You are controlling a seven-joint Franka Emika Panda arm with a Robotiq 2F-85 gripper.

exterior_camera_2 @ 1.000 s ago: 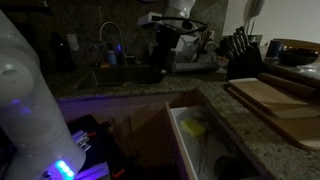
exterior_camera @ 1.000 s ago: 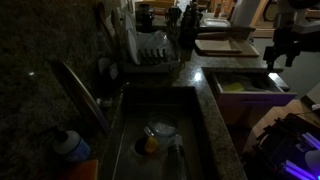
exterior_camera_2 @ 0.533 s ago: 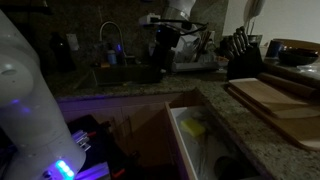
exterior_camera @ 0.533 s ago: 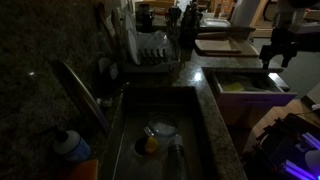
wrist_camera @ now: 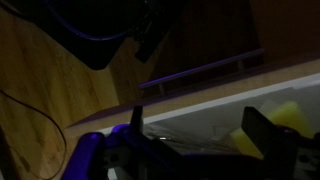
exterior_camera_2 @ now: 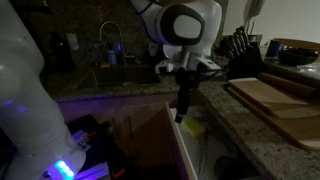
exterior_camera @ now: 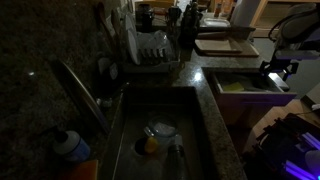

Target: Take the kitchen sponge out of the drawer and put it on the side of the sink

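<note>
The robot's claw (exterior_camera_2: pixel 180 114) is hanging over the open drawer (exterior_camera_2: pixel 181 150), a wide, shallow pull-out box with a pale whitish inside that is sticking out from under the front edge of the dark speckled granite worktop (exterior_camera_2: pixel 243 122). The claw is pointing straight down. In the wrist view its two dark fingers (wrist_camera: pixel 264 138) are standing well apart with nothing between them.

The kitchen sponge (exterior_camera_2: pixel 195 127), a small flat pale yellow-green block, is lying inside the drawer at the end nearest the worktop's edge, just beside the claw's tip. In an exterior view it is showing as a pale patch (exterior_camera: pixel 233 86) on the drawer floor (exterior_camera: pixel 256 86), with the claw (exterior_camera: pixel 275 74) above the drawer's outer part. In the wrist view it is glowing yellow (wrist_camera: pixel 286 112) past the drawer's white wall (wrist_camera: pixel 200 112).

The deep dark metal sink (exterior_camera: pixel 195 112) is sitting farther along the worktop, holding a white dish (exterior_camera: pixel 162 129) and a rounder orange-yellow object (exterior_camera: pixel 150 145). A pale wooden cutting board (exterior_camera_2: pixel 266 98) is resting near the worktop's corner.
</note>
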